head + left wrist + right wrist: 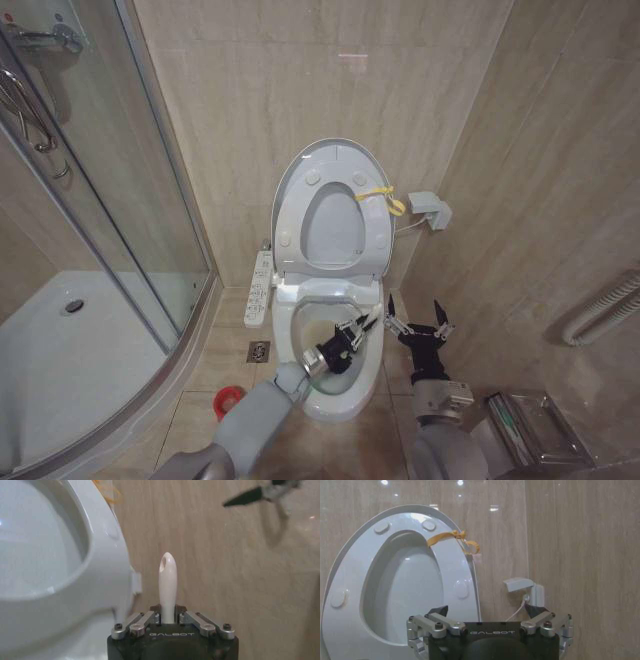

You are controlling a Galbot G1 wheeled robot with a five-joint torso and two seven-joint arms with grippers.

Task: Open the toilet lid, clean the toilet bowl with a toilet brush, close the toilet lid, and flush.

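Over the toilet bowl (335, 345), the left gripper (352, 338) reaches in from the near rim with its fingers clamped on the thin white handle of the toilet brush (166, 588). In the left wrist view the handle stands straight up out of the closed fingers, its tip pierced by a small hole, with the white rim of the toilet curving beside it. From the head view the gripper sits over the bowl, above the yellowish staining (the bristle head itself cannot be made out there).

Behind the bowl, the toilet lid (325, 165) is raised upright against the tiled wall (250, 90), with the ring-shaped seat (335, 225) lifted against it. A yellow strap (383, 197) hangs from the seat's rim on the side nearer the right gripper; the right wrist view shows the same strap (455, 540) tied at the rim.

Just beside the bowl, on its right, the right gripper (418, 323) hovers with its black fingers spread wide and nothing between them. Its wrist camera looks at the raised lid (350, 558) and a small white wall box (525, 590) with a cable.

On the bowl's left side runs a long white control panel (259, 290). Near the bowl's left front, a red cup (229, 400) stands on the floor, beside a floor drain (258, 351). Farther left is a glass shower enclosure (100, 230).
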